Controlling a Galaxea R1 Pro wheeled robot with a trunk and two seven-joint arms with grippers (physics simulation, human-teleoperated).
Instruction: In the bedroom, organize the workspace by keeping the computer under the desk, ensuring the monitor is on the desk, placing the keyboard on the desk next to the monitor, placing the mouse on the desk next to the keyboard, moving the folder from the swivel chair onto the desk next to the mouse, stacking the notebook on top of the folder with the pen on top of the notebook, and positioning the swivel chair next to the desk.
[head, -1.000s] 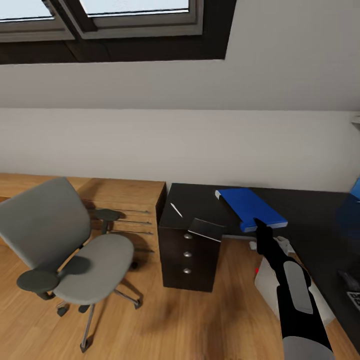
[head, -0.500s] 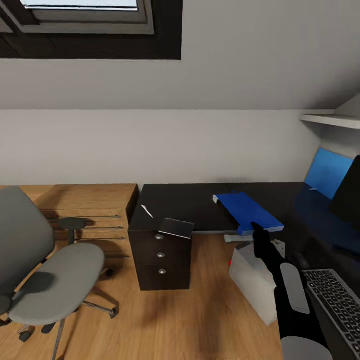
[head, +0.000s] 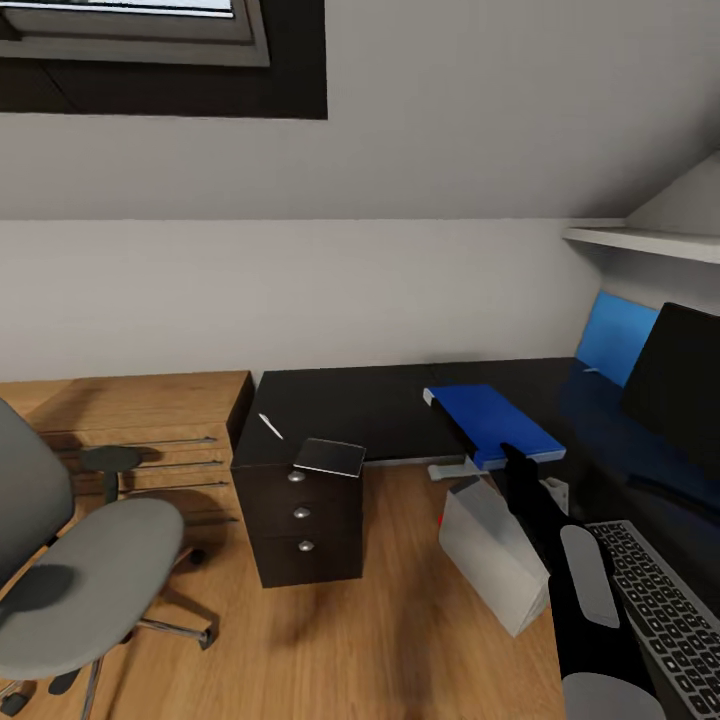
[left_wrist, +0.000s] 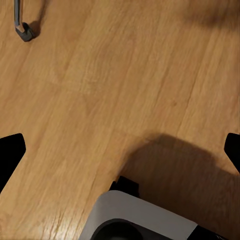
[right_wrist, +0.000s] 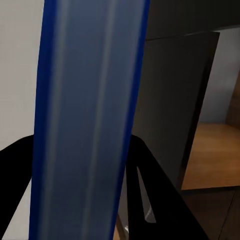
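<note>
My right gripper (head: 518, 458) is shut on the near edge of the blue folder (head: 488, 422), holding it level over the black desk (head: 380, 400) at its front edge. In the right wrist view the folder (right_wrist: 85, 100) runs between the black fingers (right_wrist: 150, 185). The dark notebook (head: 330, 457) lies on the desk corner above the drawer unit (head: 300, 520), with the thin white pen (head: 270, 426) beside it. The grey computer (head: 495, 555) leans on the floor by the desk. The keyboard (head: 660, 610) and monitor (head: 680, 385) are on the desk's right wing. My left gripper (left_wrist: 120, 150) hangs open over the floor.
The grey swivel chair (head: 80, 570) stands on the wood floor at the left, its caster (left_wrist: 22, 30) in the left wrist view. A low wood counter (head: 120, 420) runs along the wall behind it. A blue wall panel (head: 615, 335) and a shelf (head: 640, 240) are at the right.
The head camera has swung right, so the chair slid toward the left edge and the monitor and keyboard came into view. The folder stays in my right gripper.
</note>
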